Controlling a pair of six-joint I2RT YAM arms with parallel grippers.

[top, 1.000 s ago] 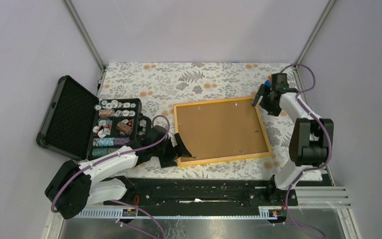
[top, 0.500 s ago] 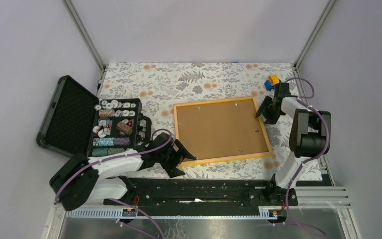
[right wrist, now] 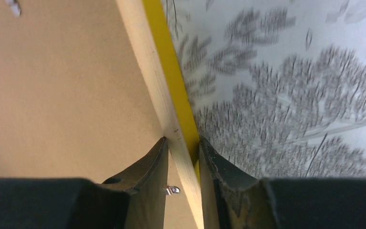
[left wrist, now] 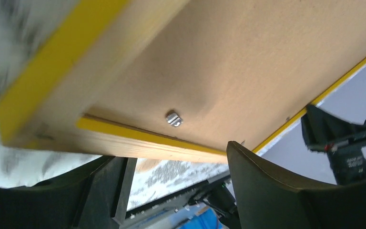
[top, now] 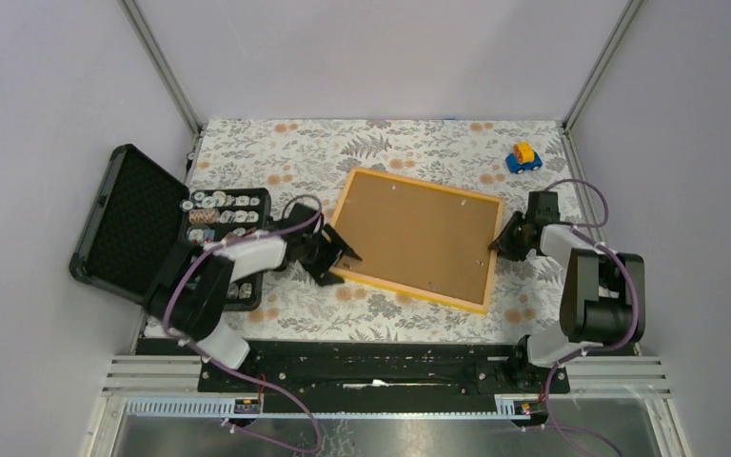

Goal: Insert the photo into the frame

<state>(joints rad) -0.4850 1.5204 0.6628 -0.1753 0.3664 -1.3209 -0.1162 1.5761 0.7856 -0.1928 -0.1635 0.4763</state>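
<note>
- The table (top: 390, 143), under a floral cloth, fills the floor of the workspace.
- The frame (top: 409, 290) lies at the middle of the table with its back upward. It is turned askew, its left corner toward the left arm and its right rail toward the right arm.
- A brown backing sheet (top: 419, 238) fills the frame inside the yellow-orange rails.
- A black case (top: 124, 224) stands open at the left edge of the table, well apart from the frame, with rows of chips (top: 211, 216) in its tray.
- The right gripper (top: 501, 242) sits at the frame's right rail. In the right wrist view one of its fingers (right wrist: 147, 171) presses the inner side of the rail, over the backing sheet. The other presses the yellow outer side, so the jaws are pinched onto the rail with no gap showing.
- The left gripper (top: 336, 251) is at the frame's left corner. In the left wrist view its jaws stand wide apart, and the corner and near rail lie across the space between the fingers (left wrist: 276, 191). Whether either finger touches the wood I cannot tell, and nothing is clamped.
- A small blue and yellow toy car (top: 523, 157) stands near the far right corner of the table, apart from the frame.
- A small metal clip (left wrist: 173, 119) sits on the backing sheet just inside the rail near the left gripper.
</note>
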